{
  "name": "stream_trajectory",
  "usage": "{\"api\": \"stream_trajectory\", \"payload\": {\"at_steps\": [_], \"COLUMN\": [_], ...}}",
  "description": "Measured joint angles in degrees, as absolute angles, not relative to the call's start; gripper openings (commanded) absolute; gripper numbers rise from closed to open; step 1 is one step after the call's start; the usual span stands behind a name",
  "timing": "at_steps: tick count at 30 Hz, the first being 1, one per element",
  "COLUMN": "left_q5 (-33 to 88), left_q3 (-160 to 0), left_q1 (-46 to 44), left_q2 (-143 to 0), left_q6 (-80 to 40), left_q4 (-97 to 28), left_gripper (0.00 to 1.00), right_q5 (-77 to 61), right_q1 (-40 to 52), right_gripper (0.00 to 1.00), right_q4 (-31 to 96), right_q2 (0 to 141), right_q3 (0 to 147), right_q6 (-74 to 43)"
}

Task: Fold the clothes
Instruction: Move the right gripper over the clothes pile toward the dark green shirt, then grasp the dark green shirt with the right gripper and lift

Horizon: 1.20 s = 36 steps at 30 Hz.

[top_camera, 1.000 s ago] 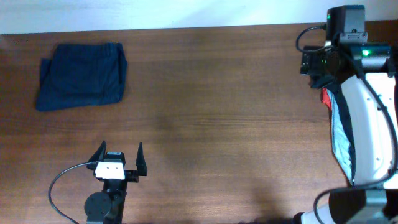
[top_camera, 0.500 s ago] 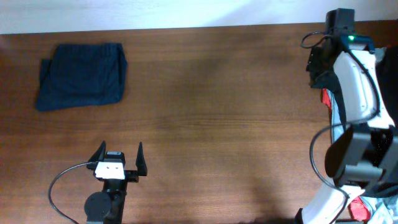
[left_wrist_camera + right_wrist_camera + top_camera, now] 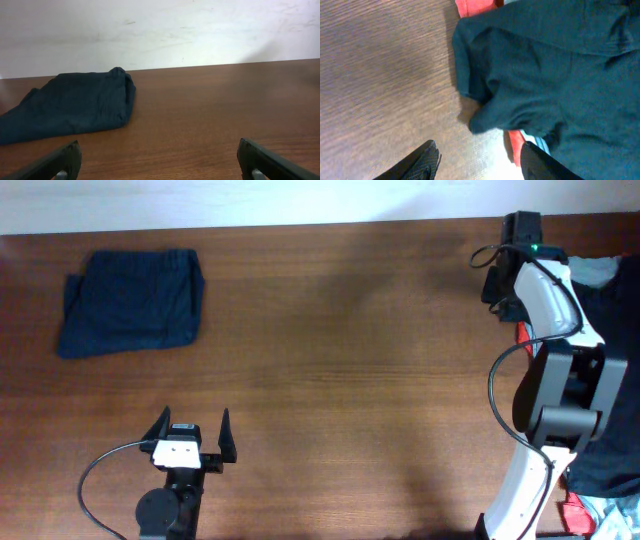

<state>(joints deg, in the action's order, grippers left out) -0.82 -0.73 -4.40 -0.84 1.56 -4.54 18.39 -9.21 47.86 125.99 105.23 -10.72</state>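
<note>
Left claw (image 3: 194,420) is at lower left of the overhead view, fingers spread fully wide and nothing in them. Its own camera shows both fingertips in the bottom corners with bare table (image 3: 350,330) between. Folded navy garment (image 3: 130,302) lies flat at upper left of the overhead, well apart from both claws, near the table's far edge and the white wall (image 3: 160,30). From the left wrist view we see it at left middle, a rounded fold edge facing right. Right arm (image 3: 548,295) runs up the right side of the overhead, wrist at upper right by the table edge; we can't see its fingertips from there. In the right wrist view, right claw (image 3: 480,162) is at the bottom of the frame, fingers partway apart, wood grain showing between them, nothing clamped that we can see. Dark garment (image 3: 555,65) fills the upper right of that frame, crumpled, with a lobe of it lying over the wood just ahead of the fingers. The finger at lower right of the frame overlaps its lower edge in the picture; we can't tell if they touch. Red cloth (image 3: 475,7) peeks out at the top edge beside the dark one, and there's more red plus a pale blue strip (image 3: 542,146) low down beside that same finger. The overhead shows the same heap along the right edge, dark fabric mostly behind the arm.
</note>
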Motion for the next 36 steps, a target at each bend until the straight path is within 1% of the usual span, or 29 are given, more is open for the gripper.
{"api": "stream_trajectory", "payload": {"at_steps": [14, 36], "left_q5": [-0.8, -0.8], "left_q3": [-0.7, -0.7], "left_q1": [-4.4, -4.4], "left_q2": [-0.8, -0.8], "left_q6": [1.6, 1.6], "left_q4": [-4.5, -4.5], "left_gripper": [0.99, 0.99], "right_q5": [16.0, 14.9], "right_q1": [-10.2, -10.3], "right_gripper": [0.59, 0.59], "right_q4": [40.1, 32.0], "right_q2": [129.0, 136.1], "right_q3": [105.2, 105.3], "right_q6": [-9.2, -7.5]}}
